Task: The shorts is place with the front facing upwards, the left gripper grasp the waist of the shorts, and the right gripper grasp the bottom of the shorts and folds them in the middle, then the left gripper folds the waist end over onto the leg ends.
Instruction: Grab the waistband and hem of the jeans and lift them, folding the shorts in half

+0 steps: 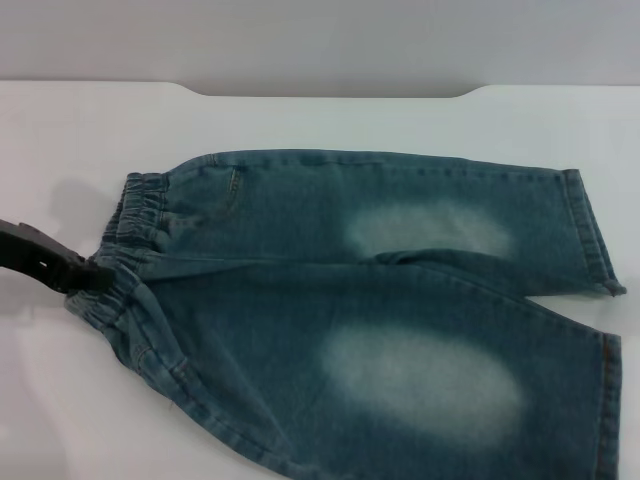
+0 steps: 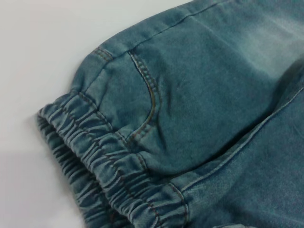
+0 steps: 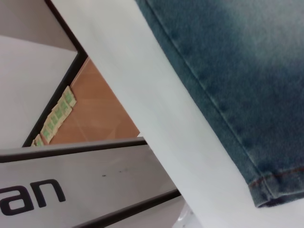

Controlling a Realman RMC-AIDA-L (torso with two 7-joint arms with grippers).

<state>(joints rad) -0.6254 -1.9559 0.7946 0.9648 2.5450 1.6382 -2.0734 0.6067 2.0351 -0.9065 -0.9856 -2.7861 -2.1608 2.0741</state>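
The blue-green denim shorts (image 1: 380,300) lie flat on the white table (image 1: 80,140), with pale faded patches on both legs. The ruffled elastic waist (image 1: 135,215) is at the left and the leg ends (image 1: 590,230) at the right. My black left gripper (image 1: 95,275) comes in from the left edge, its tip against the middle of the waistband, where the band bunches. The left wrist view shows the gathered waist (image 2: 95,166) and an orange-stitched pocket seam (image 2: 149,95) from close by. A hem corner of the bottom (image 3: 275,183) shows in the right wrist view. My right gripper is out of view.
The table's front edge (image 3: 156,118) runs close to the near leg. Beyond it are an orange floor (image 3: 99,109) and a silver panel with black lettering (image 3: 71,185). A grey wall (image 1: 320,40) stands behind the table's far edge.
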